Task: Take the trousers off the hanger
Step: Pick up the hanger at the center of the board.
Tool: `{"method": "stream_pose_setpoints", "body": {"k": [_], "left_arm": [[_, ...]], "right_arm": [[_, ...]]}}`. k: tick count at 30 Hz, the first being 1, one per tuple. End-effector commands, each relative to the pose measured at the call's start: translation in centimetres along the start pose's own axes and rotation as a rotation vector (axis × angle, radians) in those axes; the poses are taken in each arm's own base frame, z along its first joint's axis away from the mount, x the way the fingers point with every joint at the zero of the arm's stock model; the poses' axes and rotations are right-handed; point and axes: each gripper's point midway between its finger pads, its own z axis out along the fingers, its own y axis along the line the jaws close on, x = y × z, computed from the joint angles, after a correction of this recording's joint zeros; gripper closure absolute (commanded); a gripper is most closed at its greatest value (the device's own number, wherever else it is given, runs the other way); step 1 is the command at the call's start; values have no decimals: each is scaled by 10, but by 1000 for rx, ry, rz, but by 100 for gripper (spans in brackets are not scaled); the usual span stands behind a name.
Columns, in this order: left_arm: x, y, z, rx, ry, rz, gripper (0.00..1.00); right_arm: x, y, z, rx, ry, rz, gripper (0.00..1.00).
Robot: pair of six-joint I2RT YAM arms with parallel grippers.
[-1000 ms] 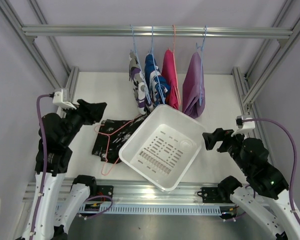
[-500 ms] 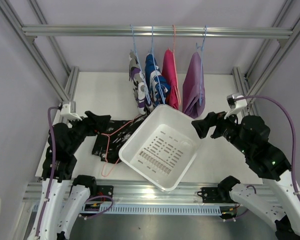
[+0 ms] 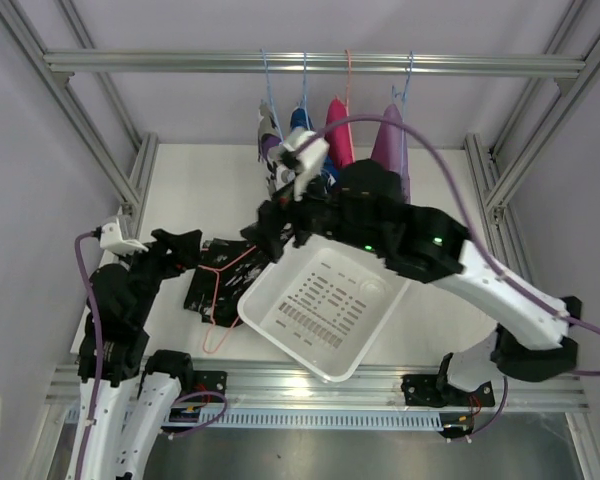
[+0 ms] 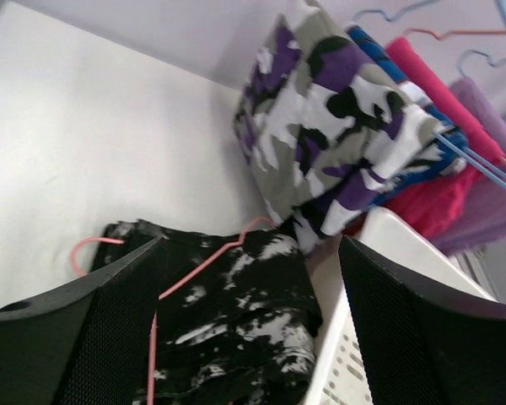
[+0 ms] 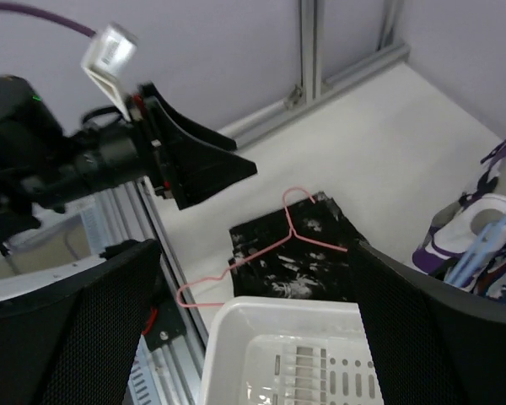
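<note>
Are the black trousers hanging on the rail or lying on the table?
Lying: black trousers on the table, pink hanger on top.

blue-white trousers (image 3: 302,118) mostly behind right arm (image 3: 410,235), basket (image 4: 405,240) cut off

Your right arm (image 3: 460,260) has left the right side of the worktop (image 3: 200,180) and now stretches across the white basket (image 3: 280,345). Your right hand (image 3: 263,232), which a second ago hung beside the basket's right corner, now hangs over its far left corner, just beside the black trousers (image 3: 205,290). The arm now covers the lower parts of the hanging trousers (image 3: 338,125), which you could see in full before. Your left hand (image 3: 185,247) has sunk lower and come in toward the black trousers. The two hands, well apart before, now face each other across that garment.
</note>
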Motion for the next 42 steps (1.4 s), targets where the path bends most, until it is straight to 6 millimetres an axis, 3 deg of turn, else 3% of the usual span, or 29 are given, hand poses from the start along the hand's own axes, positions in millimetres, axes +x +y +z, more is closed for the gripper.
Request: {"method": "stream_pose_setpoints", "body": {"k": [1, 3, 5, 6, 7, 11, 17, 18, 19, 20, 21, 23, 24, 26, 34, 38, 42], "left_arm": [[-24, 20, -11, -139, -94, -5, 13], [-34, 38, -25, -250, -156, -23, 13], [-39, 48, -38, -306, -201, -35, 13], [-43, 60, -45, -367, -236, -46, 13], [-41, 67, -49, -401, -253, -72, 13], [-46, 85, -67, -501, -325, -108, 13], [-41, 109, -80, -646, -356, -147, 7], [-37, 114, -81, -669, -346, -152, 7], [-37, 117, -83, -688, -363, -173, 6], [-36, 119, -83, -698, -363, -174, 4], [-36, 119, -83, -700, -367, -176, 4], [-34, 119, -82, -699, -356, -173, 3], [-33, 119, -82, -698, -353, -172, 3], [-35, 115, -80, -673, -347, -159, 2], [-34, 111, -72, -640, -327, -141, 0], [-33, 108, -70, -620, -318, -137, 1], [-34, 106, -70, -604, -320, -133, 1]], "right_arm": [[44, -6, 42, 44, 165, -70, 3], [59, -4, 58, 36, 205, -51, 3], [92, -5, 83, 23, 293, -17, 4], [95, -6, 89, 25, 309, -3, 4], [120, -15, 102, 43, 377, 10, 4], [155, -33, 122, 88, 458, 80, 8], [202, -25, 147, 1, 561, 192, 11], [222, -25, 154, 1, 610, 202, 12], [224, -19, 158, -23, 619, 211, 13], [232, -17, 162, -32, 639, 217, 14], [254, -16, 168, -31, 694, 225, 14], [261, -9, 176, -58, 712, 243, 16], [279, -5, 181, -70, 754, 254, 17], [286, 0, 188, -84, 764, 272, 18], [346, 13, 200, -99, 877, 326, 25], [367, 18, 205, -120, 907, 361, 25], [373, 25, 215, -152, 892, 409, 27]]}}
